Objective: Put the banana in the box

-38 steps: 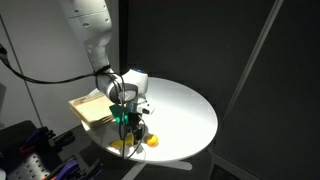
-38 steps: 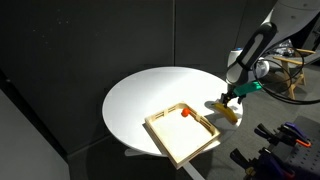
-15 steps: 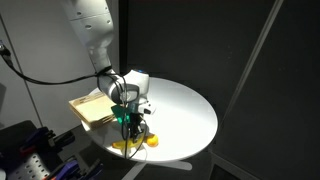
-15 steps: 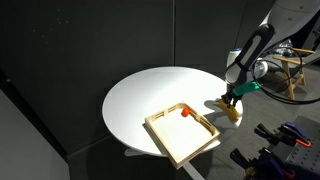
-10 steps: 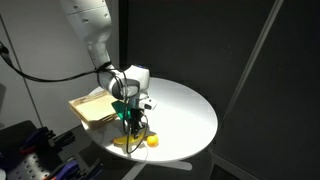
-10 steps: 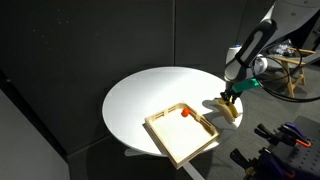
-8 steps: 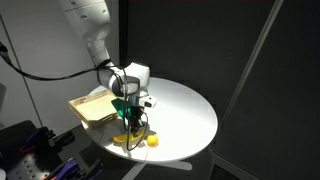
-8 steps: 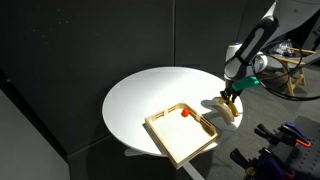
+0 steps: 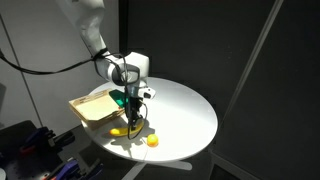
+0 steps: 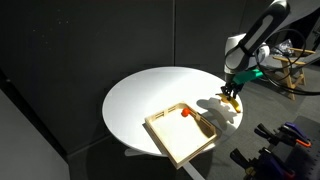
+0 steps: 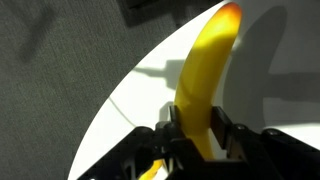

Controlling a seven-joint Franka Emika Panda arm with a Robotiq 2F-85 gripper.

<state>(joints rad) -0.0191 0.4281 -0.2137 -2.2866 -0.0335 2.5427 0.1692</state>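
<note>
My gripper point(image 11: 197, 130) is shut on the yellow banana point(image 11: 205, 70), which sticks out ahead between the two black fingers point(image 11: 222, 128) in the wrist view. In both exterior views the gripper point(image 9: 134, 114) point(image 10: 231, 94) hangs a little above the edge of the round white table point(image 9: 185, 110), and the banana point(image 9: 120, 130) point(image 10: 232, 102) dangles below it, off the surface. The shallow tan wooden box point(image 9: 92, 107) point(image 10: 182, 137) lies on the table beside the gripper, with a small red ball inside at one corner. Nothing else is in the box.
A small orange-yellow ball point(image 9: 152, 141) rests on the table near its edge, close under the gripper. Dark curtains surround the table. Equipment and cables stand off the table's side point(image 10: 285, 135).
The gripper has risen with the banana, lifting it off the table. The box and the ball have stayed put.
</note>
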